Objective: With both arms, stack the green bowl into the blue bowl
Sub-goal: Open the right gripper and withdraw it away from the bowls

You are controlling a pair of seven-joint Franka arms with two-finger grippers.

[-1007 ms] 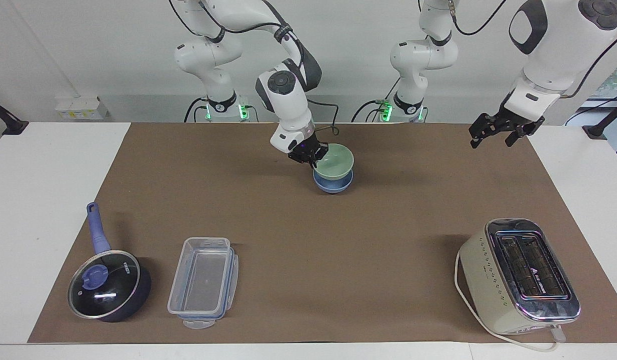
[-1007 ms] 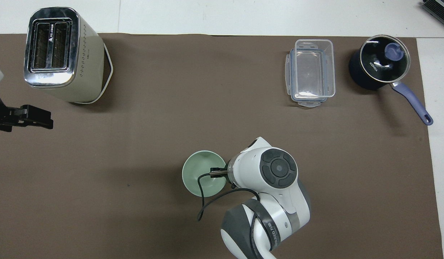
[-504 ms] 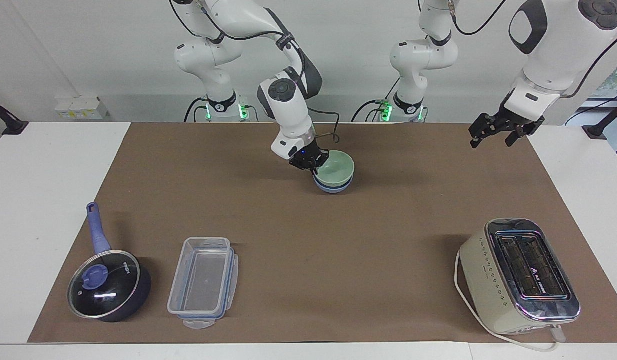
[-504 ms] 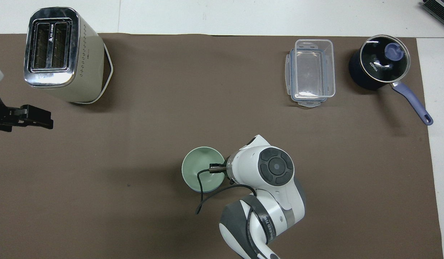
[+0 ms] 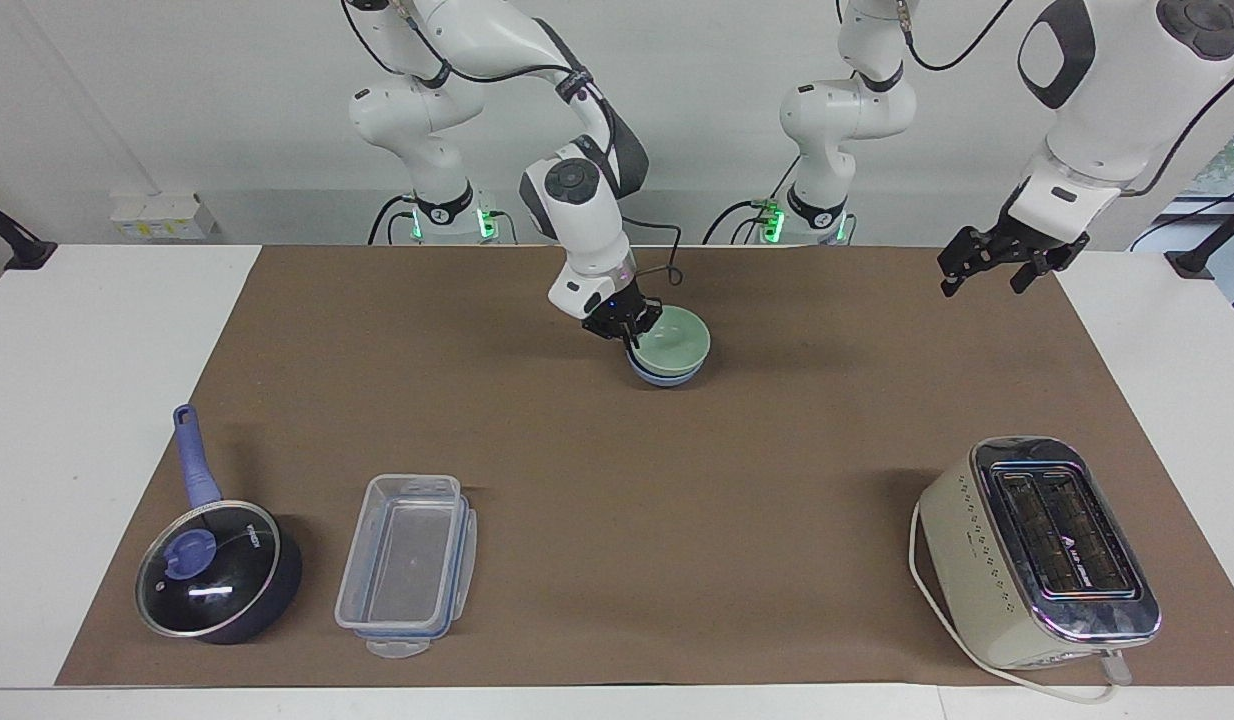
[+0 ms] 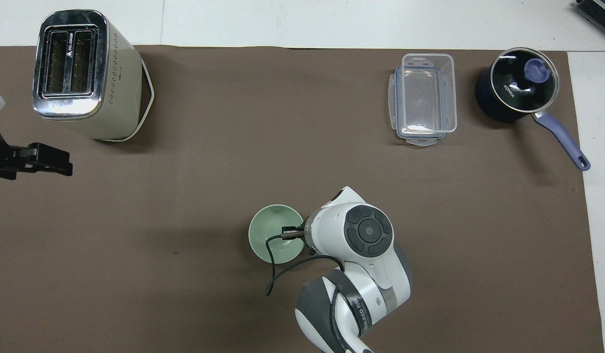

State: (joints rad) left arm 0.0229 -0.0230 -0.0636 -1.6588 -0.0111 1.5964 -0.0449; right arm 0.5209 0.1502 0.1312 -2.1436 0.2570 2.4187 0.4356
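Green bowl (image 5: 671,342) sits nested in the blue bowl (image 5: 665,376) on the brown mat (image 5: 617,470), near the robots' edge of the bench (image 5: 97,330) and about midway between the two arms' ends; in the facing view only a low band of the blue bowl shows under the green rim. The right gripper (image 5: 627,326) is down at the green bowl's rim on the side toward the right arm's end, one finger inside the bowl and one outside; whether it is pinching the rim or has let go I cannot tell. The left gripper (image 5: 987,262) hangs in the air over the mat's edge at the left arm's end, fingers spread, holding nothing; that arm waits. Farther from the robots stand a toaster (image 5: 1039,552) at the left arm's end, and a clear plastic box (image 5: 407,565) beside a lidded saucepan (image 5: 219,570) at the right arm's end.

From overhead, the green bowl (image 6: 275,234) covers the blue one entirely. The right arm's wrist hides most of the right gripper (image 6: 293,231), which shows only at the bowl's rim. The left gripper (image 6: 42,159) reaches in from the picture's edge, over the mat near the toaster (image 6: 82,73). The box (image 6: 422,99) and saucepan (image 6: 520,90) sit side by side, apart.
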